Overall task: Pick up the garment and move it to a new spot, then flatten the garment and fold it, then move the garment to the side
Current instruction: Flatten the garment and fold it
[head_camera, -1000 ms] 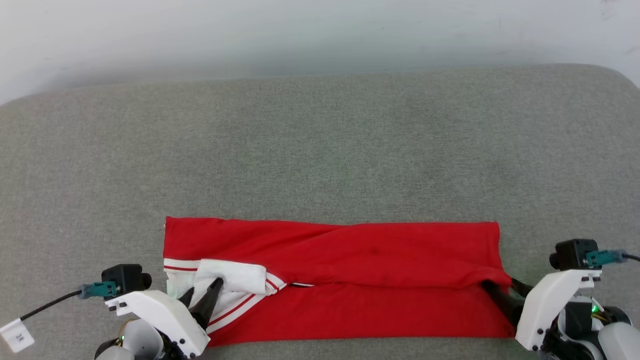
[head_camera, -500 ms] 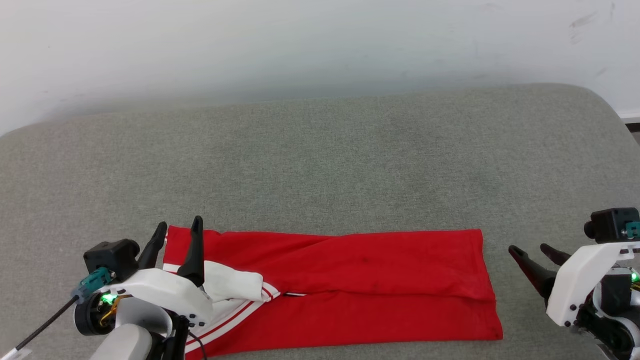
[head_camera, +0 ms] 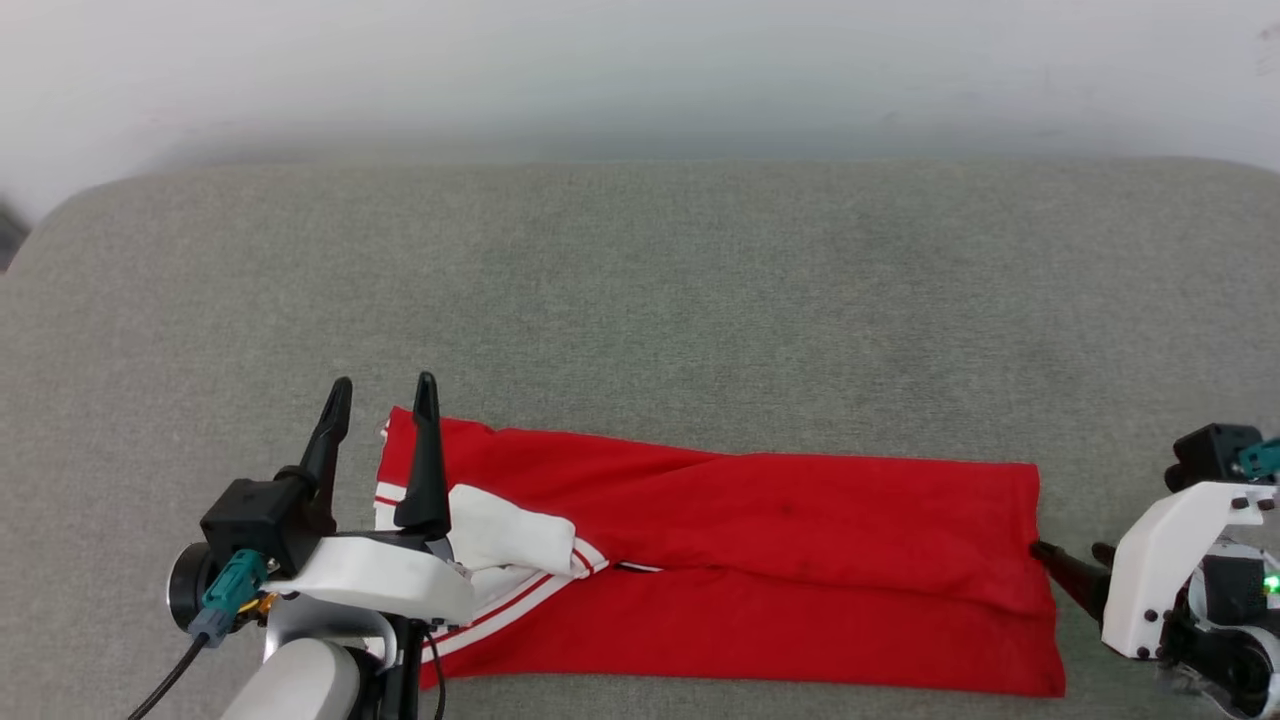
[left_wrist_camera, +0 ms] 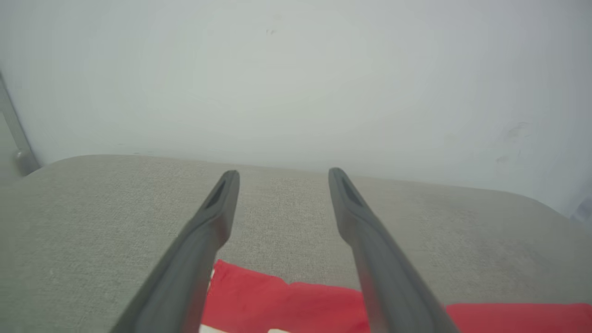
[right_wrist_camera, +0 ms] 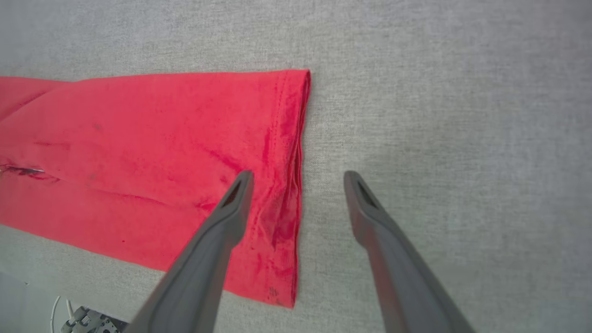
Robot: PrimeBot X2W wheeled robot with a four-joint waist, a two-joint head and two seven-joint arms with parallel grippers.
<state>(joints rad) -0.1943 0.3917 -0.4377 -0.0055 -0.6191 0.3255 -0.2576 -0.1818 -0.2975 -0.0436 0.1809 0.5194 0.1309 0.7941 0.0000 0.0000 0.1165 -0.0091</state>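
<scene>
- the garment [head_camera: 780, 570] is lying folded in a long band on the grey cushion [head_camera: 640, 300].
- our left gripper [head_camera: 385, 381] is hovering spread wide over its sleeve end, empty.
- our right gripper [head_camera: 1067, 550] is gaping wide at its hem end, empty.

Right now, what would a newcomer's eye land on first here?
The bright red garment, folded into a long band along the near edge of the grey cushion, with a white sleeve bunched at its left end. Next, the left gripper raised open over that end, and the right gripper open at the garment's right hem.
</scene>
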